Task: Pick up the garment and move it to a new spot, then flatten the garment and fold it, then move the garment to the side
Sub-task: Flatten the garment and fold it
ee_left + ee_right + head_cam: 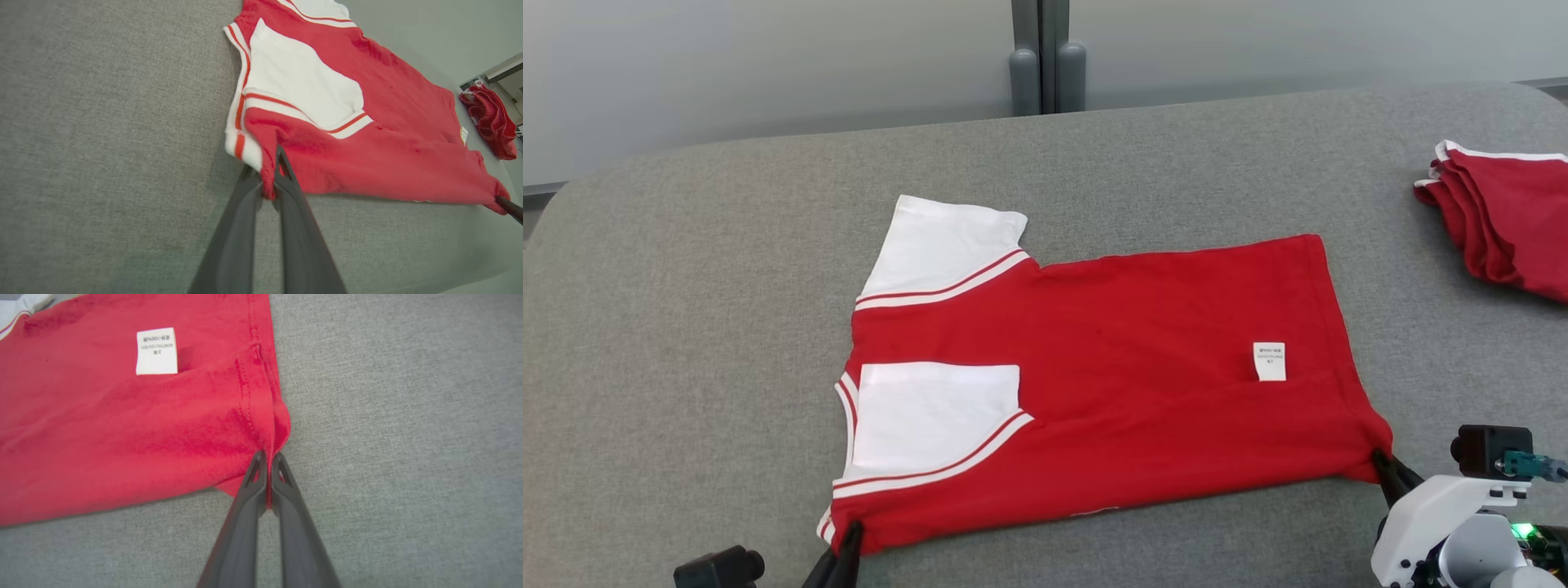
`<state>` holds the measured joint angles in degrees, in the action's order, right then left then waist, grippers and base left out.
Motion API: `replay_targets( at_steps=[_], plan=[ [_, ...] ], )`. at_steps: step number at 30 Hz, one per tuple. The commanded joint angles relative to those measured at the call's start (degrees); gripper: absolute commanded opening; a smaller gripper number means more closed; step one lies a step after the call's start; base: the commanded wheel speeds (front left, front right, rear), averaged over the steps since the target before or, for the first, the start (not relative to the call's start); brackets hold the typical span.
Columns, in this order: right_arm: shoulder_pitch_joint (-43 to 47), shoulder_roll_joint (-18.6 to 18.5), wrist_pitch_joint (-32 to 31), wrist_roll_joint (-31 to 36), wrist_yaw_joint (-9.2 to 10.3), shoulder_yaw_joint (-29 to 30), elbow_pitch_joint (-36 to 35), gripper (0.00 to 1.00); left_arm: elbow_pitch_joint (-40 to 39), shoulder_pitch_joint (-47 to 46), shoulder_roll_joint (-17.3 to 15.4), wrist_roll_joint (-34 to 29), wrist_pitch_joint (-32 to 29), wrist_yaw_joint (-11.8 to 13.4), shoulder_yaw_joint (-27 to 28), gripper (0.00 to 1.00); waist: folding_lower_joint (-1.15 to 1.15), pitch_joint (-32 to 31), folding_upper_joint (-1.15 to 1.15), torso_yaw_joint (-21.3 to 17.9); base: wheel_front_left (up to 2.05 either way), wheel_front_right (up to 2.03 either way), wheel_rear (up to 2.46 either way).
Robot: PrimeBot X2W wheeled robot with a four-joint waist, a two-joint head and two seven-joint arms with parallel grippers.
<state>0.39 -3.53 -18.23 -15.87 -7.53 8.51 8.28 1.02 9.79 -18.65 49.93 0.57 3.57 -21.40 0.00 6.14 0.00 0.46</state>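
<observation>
A red garment (1111,359) with white sleeves and striped trim lies flat across the grey padded surface, one sleeve folded onto its body and a white label near the hem. My left gripper (849,535) is shut on its near collar-end corner; in the left wrist view the dark fingers (286,196) pinch red cloth of the garment (367,134). At the hem end, my right gripper (1380,461) is shut on the near corner. The right wrist view has the garment (122,428) bunched at the pinched corner between my right gripper (267,457).
A second red garment (1503,220) lies folded at the far right edge of the surface, also at the right of the left wrist view as a red stack (490,118). The grey padded table (686,327) stretches wide to the left. A post (1045,57) stands behind it.
</observation>
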Motion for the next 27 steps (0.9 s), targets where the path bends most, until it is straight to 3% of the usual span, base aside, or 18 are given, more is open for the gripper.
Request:
replay_targets(
  at_steps=[1, 2, 3, 9, 15, 20, 27],
  plan=[
    [0.8, -0.1, 0.8, -0.1, 0.11, 0.7, -0.5, 0.85, 0.6, 0.3, -0.5, 0.1, -0.3, 0.4, 0.2, 0.06, 0.00, 0.2, 0.00, -0.3, 0.00, 0.00, 0.00],
    [1.0, 0.1, 1.3, -0.4, 0.11, 1.0, -0.7, 1.00, 0.6, 0.2, -0.7, 0.0, -0.2, 0.1, 0.1, 0.44, 0.00, 0.2, 0.00, -0.4, 0.00, 0.00, 0.00],
    [1.3, 0.2, 1.5, -0.7, 0.11, 1.0, -0.9, 1.00, 0.5, 0.1, -0.8, 0.0, 0.1, 0.0, 0.4, 1.00, 0.00, 0.3, 0.00, -0.4, 0.00, 0.00, 0.00],
    [2.8, 0.5, 2.9, 0.0, 0.11, 3.0, -3.5, 1.00, -1.5, -1.3, -2.9, -0.8, 0.9, 0.8, 2.4, 1.00, 0.00, 0.2, 0.00, -0.8, 0.00, 0.00, 0.00],
    [-1.0, 0.5, 3.8, 2.6, 0.11, 4.0, -7.7, 1.00, -4.1, -7.8, -8.1, -4.3, -0.9, 0.7, 4.0, 1.00, 0.00, 1.2, 0.00, -1.6, 0.00, 0.00, 0.00],
    [-7.4, -0.4, 4.8, 5.8, 0.11, 2.7, -8.9, 1.00, -3.8, -22.6, -12.3, -7.8, -5.2, -2.9, 3.2, 1.00, 0.00, 3.6, 0.00, -2.0, 0.00, 0.00, 0.00],
    [-18.2, -1.1, 5.8, 6.9, 0.11, -2.9, -6.4, 1.00, 5.6, -44.8, -13.5, -9.8, -14.1, -8.6, -0.7, 1.00, 0.00, 9.8, 0.00, -5.0, 0.00, 0.00, 0.00]
  ],
)
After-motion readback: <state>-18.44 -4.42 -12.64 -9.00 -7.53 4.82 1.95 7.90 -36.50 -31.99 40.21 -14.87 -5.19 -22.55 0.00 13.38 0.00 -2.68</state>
